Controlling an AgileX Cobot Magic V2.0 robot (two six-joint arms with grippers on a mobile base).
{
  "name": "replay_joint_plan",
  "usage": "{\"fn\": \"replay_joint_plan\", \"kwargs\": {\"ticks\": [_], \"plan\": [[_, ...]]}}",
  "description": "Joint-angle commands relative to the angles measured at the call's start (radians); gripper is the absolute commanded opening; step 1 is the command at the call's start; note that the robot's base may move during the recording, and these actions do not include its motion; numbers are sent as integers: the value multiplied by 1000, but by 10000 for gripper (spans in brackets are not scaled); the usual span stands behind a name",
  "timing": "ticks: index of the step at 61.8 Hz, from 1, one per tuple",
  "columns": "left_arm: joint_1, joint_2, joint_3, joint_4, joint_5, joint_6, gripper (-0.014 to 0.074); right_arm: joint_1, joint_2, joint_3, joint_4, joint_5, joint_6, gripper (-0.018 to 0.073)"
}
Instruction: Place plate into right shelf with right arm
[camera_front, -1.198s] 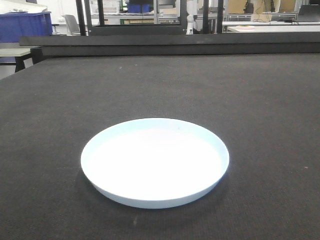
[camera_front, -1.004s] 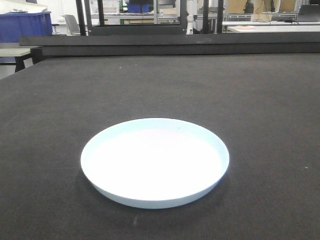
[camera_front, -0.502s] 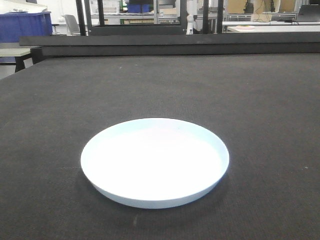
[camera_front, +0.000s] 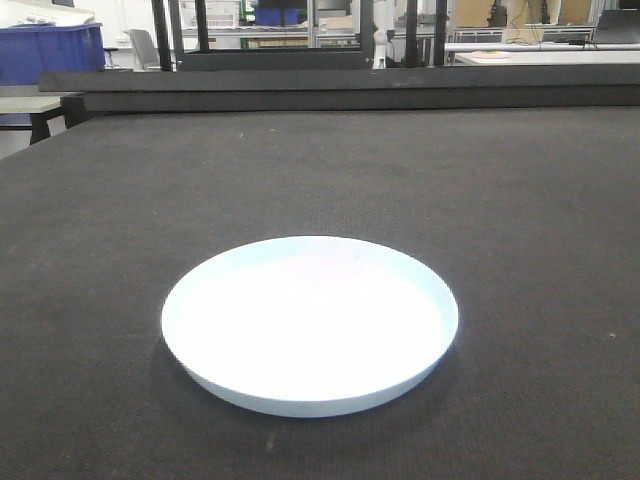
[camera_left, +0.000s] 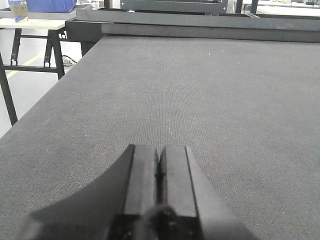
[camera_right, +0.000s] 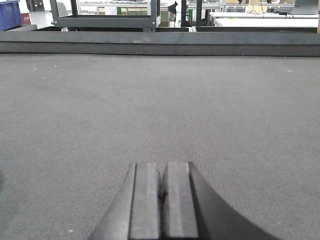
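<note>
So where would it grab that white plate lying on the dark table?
Probably by the rim. The plate lies flat on the table, so only its low raised edge gives something to pinch: one finger inside, one outside, coming down from above on its right side. The right gripper is shut and must open first.

Round plain white plate (camera_front: 310, 325), shallow with a low raised rim, lay flat on the dark mat (camera_front: 520, 200), lower centre of the front view, right gripper (camera_right: 161, 168) black, fingers closed together, bottom centre of its wrist view.
</note>
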Motion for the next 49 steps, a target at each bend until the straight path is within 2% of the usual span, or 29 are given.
{"fn": "replay_joint_plan", "kwargs": {"ticks": [1,49], "plan": [[-5,-7,8,-6,-86,-3,-47,-4,-12,-10,-10,-86,-3,56],[-5,-7,8,-6,-86,-3,-47,-4,-12,-10,-11,-86,-16,56]]}}
